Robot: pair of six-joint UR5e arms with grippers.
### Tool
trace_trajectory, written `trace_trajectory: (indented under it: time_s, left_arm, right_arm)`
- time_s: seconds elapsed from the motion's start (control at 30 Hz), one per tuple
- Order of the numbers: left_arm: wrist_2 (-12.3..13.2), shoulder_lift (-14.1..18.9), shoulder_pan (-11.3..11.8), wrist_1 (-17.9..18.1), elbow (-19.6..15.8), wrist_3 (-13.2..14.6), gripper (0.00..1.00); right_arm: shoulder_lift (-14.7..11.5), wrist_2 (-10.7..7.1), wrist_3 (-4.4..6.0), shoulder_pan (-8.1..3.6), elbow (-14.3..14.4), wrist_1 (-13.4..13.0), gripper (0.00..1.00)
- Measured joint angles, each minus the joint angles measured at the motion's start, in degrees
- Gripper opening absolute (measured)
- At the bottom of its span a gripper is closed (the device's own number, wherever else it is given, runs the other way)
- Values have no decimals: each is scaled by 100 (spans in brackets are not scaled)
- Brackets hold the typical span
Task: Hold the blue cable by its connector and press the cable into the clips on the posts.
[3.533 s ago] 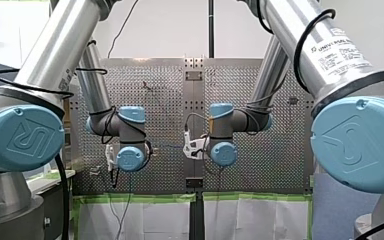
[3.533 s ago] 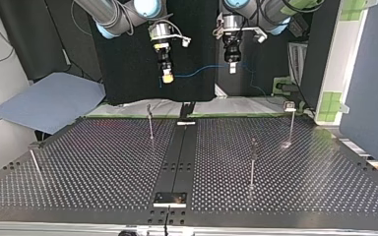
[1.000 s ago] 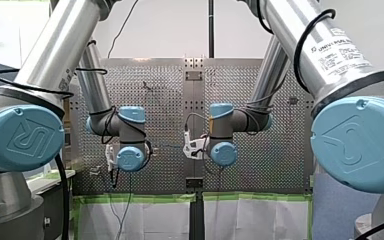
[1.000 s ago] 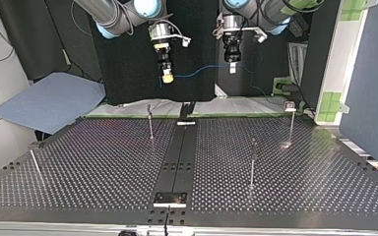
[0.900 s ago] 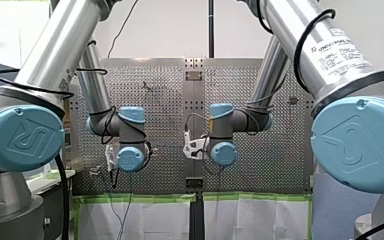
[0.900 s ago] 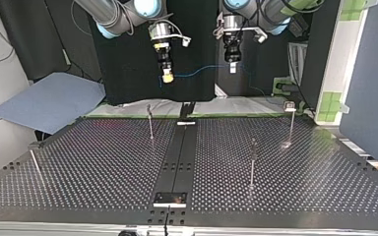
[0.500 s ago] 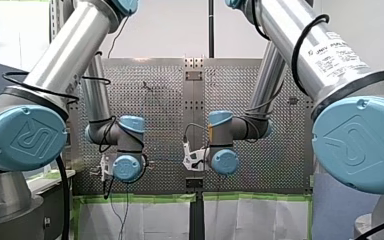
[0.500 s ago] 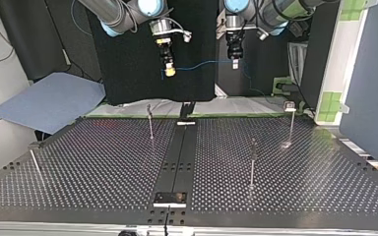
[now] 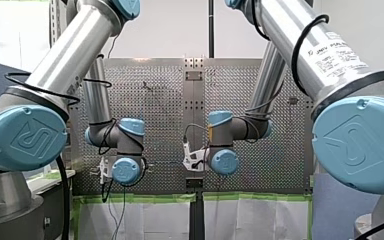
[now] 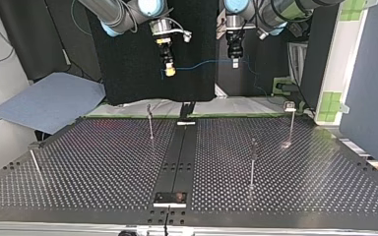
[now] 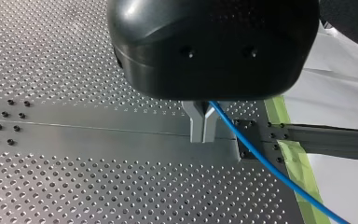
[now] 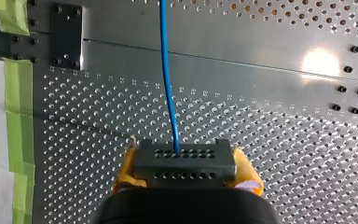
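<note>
The yellow pads (image 12: 127,165) of my right gripper (image 12: 185,169) are clamped narrow on the 2 ends of the dark connector (image 12: 185,158). The blue cable (image 12: 168,93) leaves the middle of the connector's face and runs straight ahead over the perforated table (image 12: 284,116). My left gripper (image 11: 203,127) has its metal fingers (image 11: 196,122) drawn together in a tight V with the cable pinched between them, and the free length trails off toward the green tape (image 11: 290,154) at the table's edge. In the top view the span between the 2 grippers is a nearly level, slightly slack line, held high and well apart from all 4 posts. The closest post (image 10: 150,123) stands below my right gripper, a second post (image 10: 252,162) is nearer the camera, a third post (image 10: 291,125) with a pale clip head (image 10: 290,106) is toward that view's right, and a fourth post (image 10: 33,164) is far at its left. No clip holds any cable, so I judge the step in hand to be carrying the span to the first post. To do it well, keep both grips firm and the span just taut. Lower it squarely across the clip's mouth, and press with both arms moving together so the thin post is not bent sideways and the connector does not twist in the pads.
</note>
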Motion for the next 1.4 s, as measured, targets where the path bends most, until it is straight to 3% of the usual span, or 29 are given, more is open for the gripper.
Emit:
trace_trajectory:
  time_s: [0.7, 0.9, 1.0, 1.07, 1.23, 1.4]
  left_arm:
    - [14, -16, 14, -13, -4, 14, 0]
    - [80, 48, 133, -229, 14, 230, 0]
    - [59, 208, 164, -404, 15, 307, 0]
    - [113, 314, 188, -516, 15, 273, 0]
    - [155, 618, 259, -819, 27, 114, 0]
    - [121, 899, 355, -1100, 81, -26, 0]
  right_arm:
    - [0, 0, 0, 0, 1, 0, 0]
    - [-56, 137, -87, 79, -137, 136, 0]
    - [-190, 230, -20, 127, -283, 284, 0]
    - [-311, 190, 85, 143, -407, 408, 0]
    - [-606, -52, 324, 137, -647, 702, 0]
    - [-865, -305, 392, 127, -757, 963, 0]
